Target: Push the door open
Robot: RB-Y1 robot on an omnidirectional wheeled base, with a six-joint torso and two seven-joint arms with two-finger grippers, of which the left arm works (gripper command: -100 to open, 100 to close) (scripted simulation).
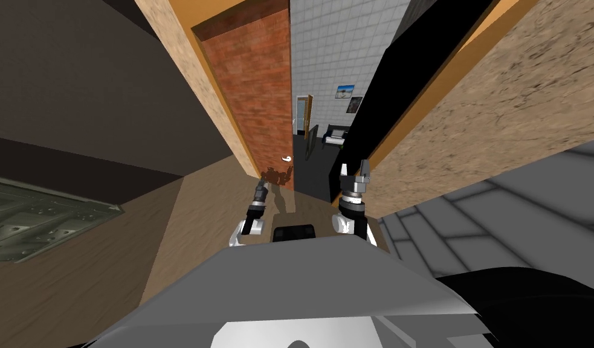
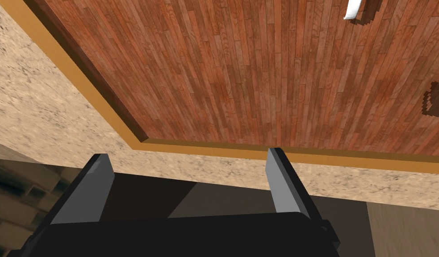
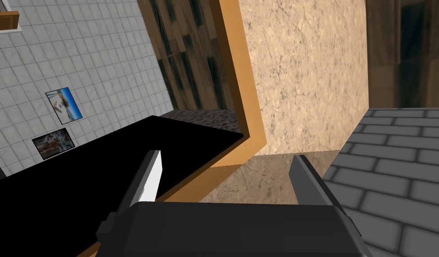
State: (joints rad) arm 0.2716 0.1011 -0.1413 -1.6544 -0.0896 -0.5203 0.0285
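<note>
A reddish-brown plank door [image 1: 259, 90] stands ajar in an orange frame [image 1: 214, 84], its small white handle [image 1: 286, 158] near its free edge. My left gripper [image 1: 262, 184] is open just in front of the door's face, below and left of the handle, and casts a shadow on the wood. In the left wrist view the door [image 2: 258, 67], the handle [image 2: 354, 9] and the open left gripper [image 2: 187, 165] show; whether it touches the door I cannot tell. My right gripper [image 1: 355, 169] is open and empty at the gap, by the right jamb [image 3: 240, 89], with the fingers [image 3: 149, 178] wide apart.
Through the gap lies a room with a grey tiled wall [image 1: 338, 42], two pictures [image 1: 345, 90], a dark sofa [image 1: 336, 136] and another door [image 1: 304, 115]. A black area [image 1: 410, 78] runs along the right jamb. Speckled beige walls flank the frame. A greenish mat [image 1: 35, 217] lies far left.
</note>
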